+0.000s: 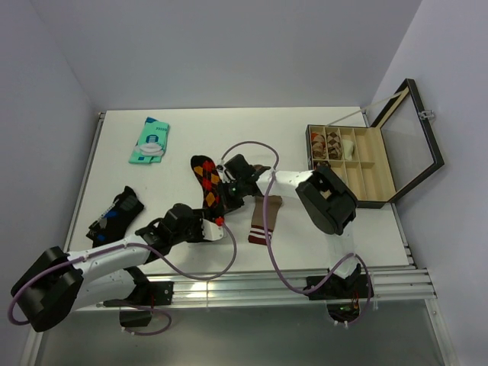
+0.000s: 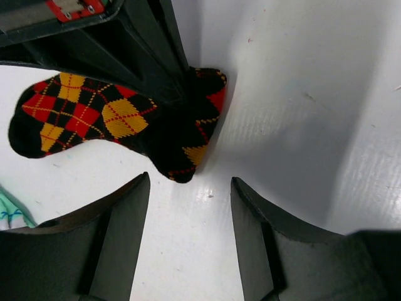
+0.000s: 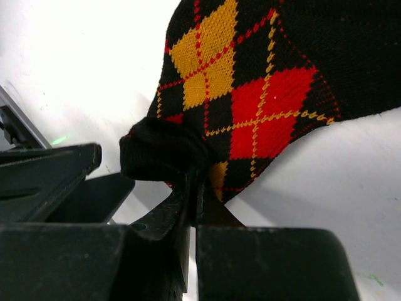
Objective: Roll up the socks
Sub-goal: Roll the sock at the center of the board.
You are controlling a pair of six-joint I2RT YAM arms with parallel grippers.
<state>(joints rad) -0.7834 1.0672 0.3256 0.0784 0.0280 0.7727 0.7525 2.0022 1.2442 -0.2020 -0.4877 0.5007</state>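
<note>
The right fingers are pinched tight on the edge of the black argyle sock, which lies on the surface. The left fingers stand wide apart just short of that sock, holding nothing. The tan-brown sock lies just beside it.

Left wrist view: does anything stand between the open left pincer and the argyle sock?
Nothing visible does. Only bare table lies between the left pincer and the near edge of the argyle sock. The right pincer, shut on the sock's black end, sits on the far side, not across the gap.
</note>
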